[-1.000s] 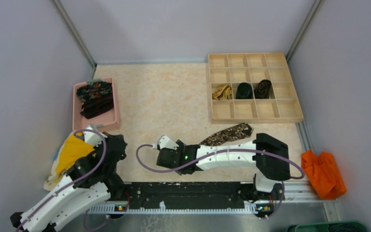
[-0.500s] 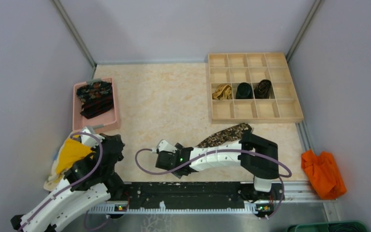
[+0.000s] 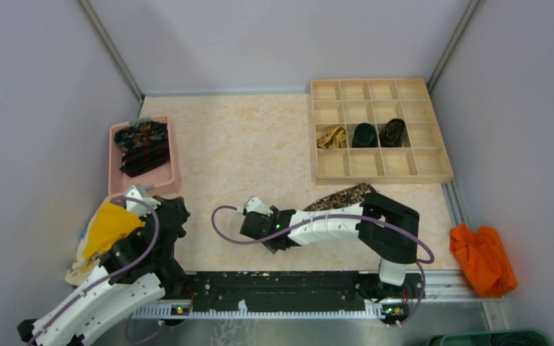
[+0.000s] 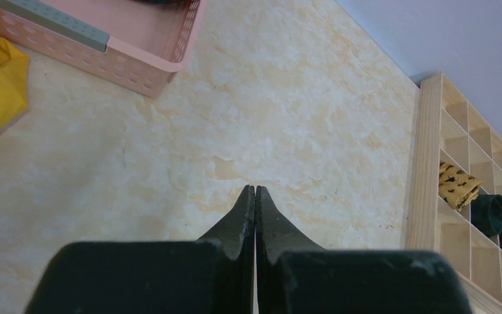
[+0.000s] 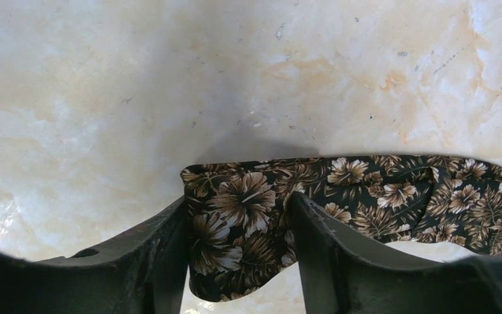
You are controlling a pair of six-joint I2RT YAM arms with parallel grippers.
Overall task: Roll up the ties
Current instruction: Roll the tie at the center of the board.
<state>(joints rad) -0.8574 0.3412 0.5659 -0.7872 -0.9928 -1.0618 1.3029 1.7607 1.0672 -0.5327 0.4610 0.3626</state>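
Seen from above, a tabletop with two robot arms at its near edge. At far left, the left gripper [image 4: 255, 190] is pressed together and holds nothing; it hangs over bare table, near a pink basket [image 3: 113, 167] that holds more ties [image 3: 142, 146], unrolled.

In the middle, the right arm reaches leftward across the table. Its right gripper [image 5: 238, 204] is spread partway, with one finger on each side of the squared end of a floral tie [image 5: 379, 196]. The cloth fills the gap between the fingers and passes under the right-hand one. Whether the tips press on it cannot be told.

From that end the tie lies flat on the table. Its long axis runs right and away, under the arm and towards the wooden tray [image 3: 382, 176]. The right arm is much the nearer of the two, so it is probably the one to start the roll, turning from this end.

At right, three rolled ties [image 3: 364, 134] sit side by side in the tray.
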